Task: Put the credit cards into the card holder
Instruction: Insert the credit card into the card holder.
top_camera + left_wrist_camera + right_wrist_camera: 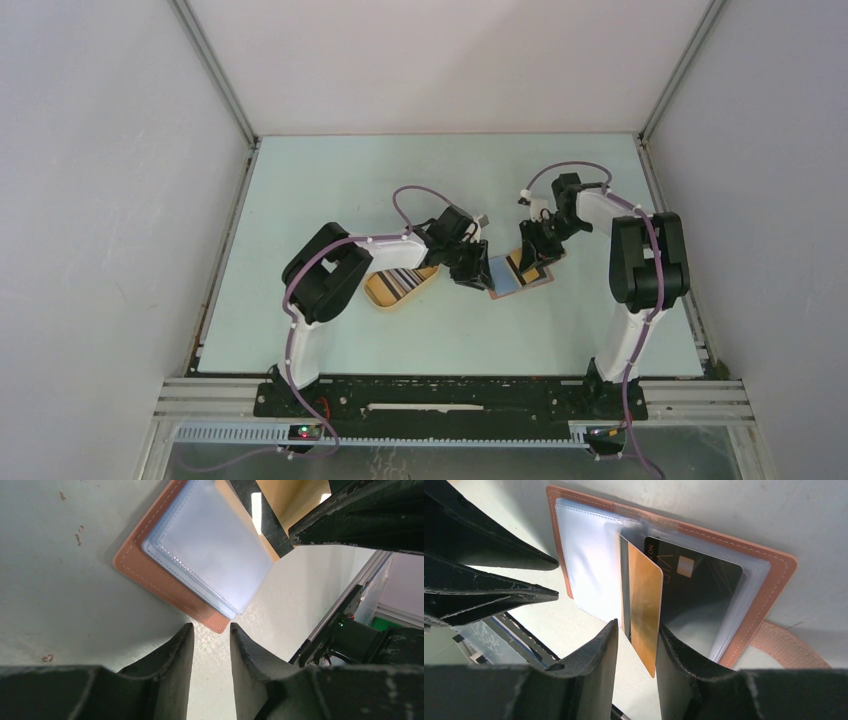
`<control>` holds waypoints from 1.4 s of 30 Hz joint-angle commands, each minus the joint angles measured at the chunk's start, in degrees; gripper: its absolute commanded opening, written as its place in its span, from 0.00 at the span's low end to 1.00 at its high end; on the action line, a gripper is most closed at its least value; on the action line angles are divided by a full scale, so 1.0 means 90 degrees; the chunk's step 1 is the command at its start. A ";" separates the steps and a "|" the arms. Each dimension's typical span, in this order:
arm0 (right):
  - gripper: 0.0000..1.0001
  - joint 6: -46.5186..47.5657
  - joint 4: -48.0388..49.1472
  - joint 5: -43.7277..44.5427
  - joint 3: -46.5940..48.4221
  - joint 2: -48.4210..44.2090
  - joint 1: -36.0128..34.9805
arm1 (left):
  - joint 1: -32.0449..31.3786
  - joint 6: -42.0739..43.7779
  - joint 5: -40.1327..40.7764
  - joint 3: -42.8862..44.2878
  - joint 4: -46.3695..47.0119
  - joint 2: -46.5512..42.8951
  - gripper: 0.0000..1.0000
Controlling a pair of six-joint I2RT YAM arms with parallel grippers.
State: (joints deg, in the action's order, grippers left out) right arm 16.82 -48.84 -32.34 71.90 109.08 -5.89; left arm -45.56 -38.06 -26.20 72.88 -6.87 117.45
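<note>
The reddish-brown card holder (513, 277) lies open on the table, with clear sleeves (210, 545) over its leather (774, 575). A black card (704, 590) sits in one sleeve. A gold card (644, 605) stands on edge in the sleeves, between the jaws of my right gripper (638, 625). It leans on the right finger, with a gap on the other side. My left gripper (211, 627) is open and empty, its tips just short of the holder's near corner. Striped cards (402, 281) lie in the yellow tray (378, 291).
The holder's snap tab (789, 647) lies flat beside it on the table. The two grippers are close together over the holder (500, 262). The enclosure walls and a metal frame rail (450, 385) bound the pale table.
</note>
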 commanded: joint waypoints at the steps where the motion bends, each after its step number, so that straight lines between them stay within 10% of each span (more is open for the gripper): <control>1: 0.40 0.0040 -0.0045 -0.0540 -0.0014 0.0097 0.0204 | -0.0006 0.0108 0.0059 0.0206 -0.0072 0.0058 0.38; 27: 0.30 0.0094 -0.0159 -0.0830 0.0019 0.0174 0.0606 | -0.0006 0.0079 0.0012 0.0139 0.0071 0.0011 0.38; 42: 0.06 0.0123 -0.0203 -0.0889 0.0019 0.0349 0.0606 | -0.0007 0.0089 -0.0028 0.0171 0.0075 0.0056 0.38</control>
State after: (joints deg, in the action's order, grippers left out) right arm 16.84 -50.02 -40.47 71.90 111.02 -0.71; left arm -45.56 -38.06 -26.22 72.88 -6.57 117.45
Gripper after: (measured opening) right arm 0.072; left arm 0.381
